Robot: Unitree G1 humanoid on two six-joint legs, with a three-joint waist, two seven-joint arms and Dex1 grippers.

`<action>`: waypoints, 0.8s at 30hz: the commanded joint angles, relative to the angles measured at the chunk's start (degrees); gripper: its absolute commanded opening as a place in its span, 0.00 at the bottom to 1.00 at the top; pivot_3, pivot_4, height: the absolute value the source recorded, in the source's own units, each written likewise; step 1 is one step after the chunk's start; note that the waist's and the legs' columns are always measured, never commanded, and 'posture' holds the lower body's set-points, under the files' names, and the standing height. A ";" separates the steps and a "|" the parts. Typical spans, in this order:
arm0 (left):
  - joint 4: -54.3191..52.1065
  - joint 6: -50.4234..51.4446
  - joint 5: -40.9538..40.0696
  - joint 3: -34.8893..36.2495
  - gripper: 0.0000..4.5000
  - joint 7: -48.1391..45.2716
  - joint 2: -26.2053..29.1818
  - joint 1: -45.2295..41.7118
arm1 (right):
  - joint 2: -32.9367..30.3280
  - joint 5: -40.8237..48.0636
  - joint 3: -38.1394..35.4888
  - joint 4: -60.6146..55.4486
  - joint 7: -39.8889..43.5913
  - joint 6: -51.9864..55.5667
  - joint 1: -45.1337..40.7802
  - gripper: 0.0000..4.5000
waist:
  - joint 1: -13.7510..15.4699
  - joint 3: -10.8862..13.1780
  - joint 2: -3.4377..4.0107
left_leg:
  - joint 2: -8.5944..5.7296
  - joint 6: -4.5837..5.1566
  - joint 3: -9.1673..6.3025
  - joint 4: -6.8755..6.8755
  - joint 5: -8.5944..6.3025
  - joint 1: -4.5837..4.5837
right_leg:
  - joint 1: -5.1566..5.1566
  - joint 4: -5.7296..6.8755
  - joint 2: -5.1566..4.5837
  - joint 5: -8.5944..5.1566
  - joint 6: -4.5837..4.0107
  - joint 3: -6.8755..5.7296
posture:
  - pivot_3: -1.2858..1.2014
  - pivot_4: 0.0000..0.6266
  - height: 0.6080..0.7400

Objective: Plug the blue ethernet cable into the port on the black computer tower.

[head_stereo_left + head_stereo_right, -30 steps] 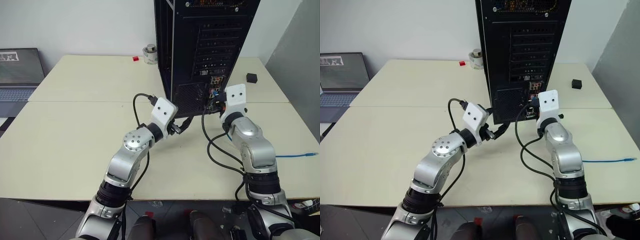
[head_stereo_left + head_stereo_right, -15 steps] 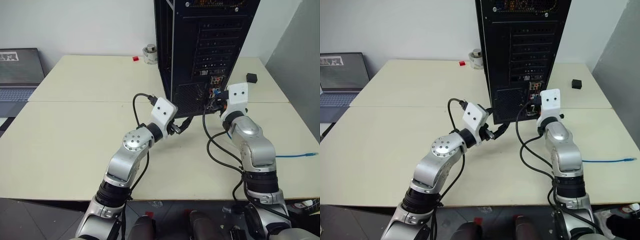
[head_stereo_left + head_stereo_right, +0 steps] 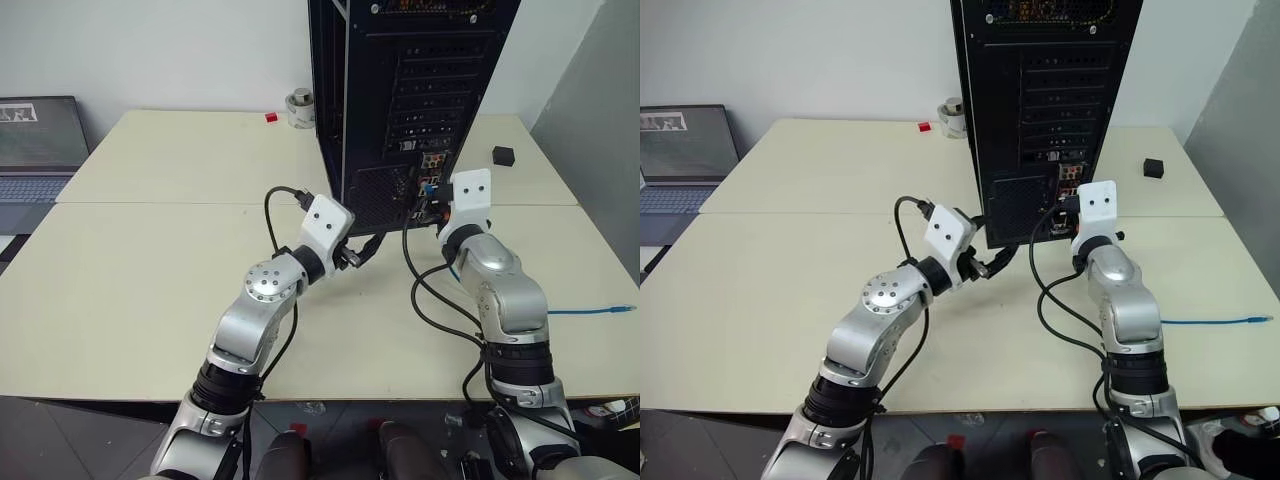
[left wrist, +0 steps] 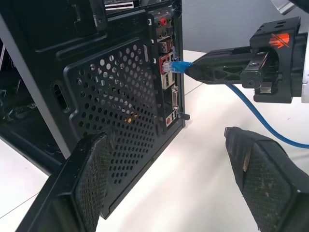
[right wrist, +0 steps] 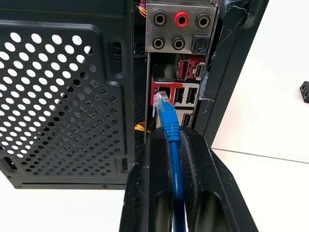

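**Inspector A:** Position of the black computer tower (image 3: 410,100)?

**Inspector B:** Upright on the pale tabletop (image 3: 150,260), rear face toward the robot. The perforated vent grille sits low on that face, with the coloured connector cluster beside it.

**Inspector A:** Right claw (image 5: 170,137)?

**Inspector B:** Its two black fingers are together, clamped on the blue ethernet cable (image 5: 169,126) just behind the plug. The claw points level at the connector cluster.

**Inspector A:** Where is the plug?

**Inspector B:** Its clear tip is at the port (image 5: 161,95), the squarish socket in the red-framed block below the audio jacks. In the left wrist view the tip meets the panel there (image 4: 169,66). I cannot tell whether it is fully seated.

**Inspector A:** The rest of the cable?

**Inspector B:** It runs back between the fingers. A further length lies on the tabletop well to the right, near the edge (image 3: 590,311).

**Inspector A:** Left claw (image 4: 178,159)?

**Inspector B:** Fingers wide apart, holding nothing. It hovers near the tower's lower corner, aimed at the grille.

**Inspector A:** Other items?

**Inspector B:** A grey laptop (image 3: 38,150) at far left, a small red block (image 3: 271,117), a roll of tape (image 3: 300,108), and a small black cube (image 3: 503,155).
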 commanded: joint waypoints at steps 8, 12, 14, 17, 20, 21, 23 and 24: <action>-2.00 -0.72 0.27 0.77 0.85 -0.01 -0.08 -1.25 | 0.61 1.02 -1.54 -0.65 -0.55 -0.85 -2.97 0.00 | -0.23 0.00 0.00 | 0.01 0.00 0.03 0.00 0.00 0.02 | 0.00 0.01 0.01 0.00 0.00 0.03 | 0.52 0.24 1.00; -2.04 -0.70 0.31 0.73 0.85 -0.04 -0.06 -1.21 | 0.50 0.97 -1.63 -0.81 -0.83 -0.51 -3.27 0.00 | -0.40 0.00 0.00 | 0.02 0.00 0.03 0.00 0.00 0.02 | -0.01 0.01 0.02 0.00 0.00 0.04 | 0.52 0.24 1.00; -1.96 -0.74 0.34 0.70 0.85 -0.08 -0.05 -1.24 | 0.39 0.95 -1.74 -0.71 -0.90 -0.42 -3.20 0.00 | -0.43 0.00 0.00 | 0.02 0.00 0.03 -0.01 0.00 0.02 | -0.01 0.01 0.02 0.00 0.00 0.04 | 0.52 0.24 1.00; -1.95 -0.74 0.35 0.73 0.85 -0.09 -0.06 -1.26 | 0.36 0.83 -1.83 -0.69 -1.03 -0.26 -2.97 0.00 | -0.42 0.00 0.00 | 0.02 0.00 0.01 -0.03 0.00 0.01 | -0.02 0.00 0.02 0.00 0.00 0.03 | 0.52 0.24 1.00; -2.01 -0.73 0.35 0.75 0.85 -0.07 -0.09 -1.23 | 0.52 0.90 -1.94 -0.76 -1.16 -0.09 -2.85 0.00 | -0.37 0.00 0.00 | 0.00 0.00 0.02 -0.03 0.00 -0.01 | -0.02 -0.03 0.00 0.00 0.00 0.04 | 0.52 0.24 1.00; -1.92 -0.78 0.37 0.72 0.85 -0.08 -0.11 -1.27 | 0.51 0.90 -1.89 -0.68 -1.10 -0.15 -2.87 0.00 | -0.36 0.00 0.00 | 0.00 0.00 0.02 -0.03 0.00 -0.01 | -0.02 -0.03 0.00 0.00 0.00 0.04 | 0.52 0.24 1.00; -1.80 -0.84 0.42 0.69 0.85 -0.11 -0.12 -1.32 | 0.56 0.86 -1.80 -0.56 -1.12 -0.19 -2.94 0.00 | -0.35 0.00 0.00 | 0.00 0.00 0.02 -0.03 0.00 -0.01 | -0.02 -0.03 0.00 0.00 0.00 0.03 | 0.52 0.24 1.00; -1.79 -0.83 0.43 0.68 0.85 -0.11 -0.11 -1.34 | 0.66 0.86 -1.77 -0.56 -1.20 -0.13 -3.00 0.00 | -0.35 0.00 0.00 | 0.00 0.00 0.02 -0.04 0.00 -0.01 | -0.02 -0.03 0.00 0.00 0.00 0.03 | 0.52 0.24 1.00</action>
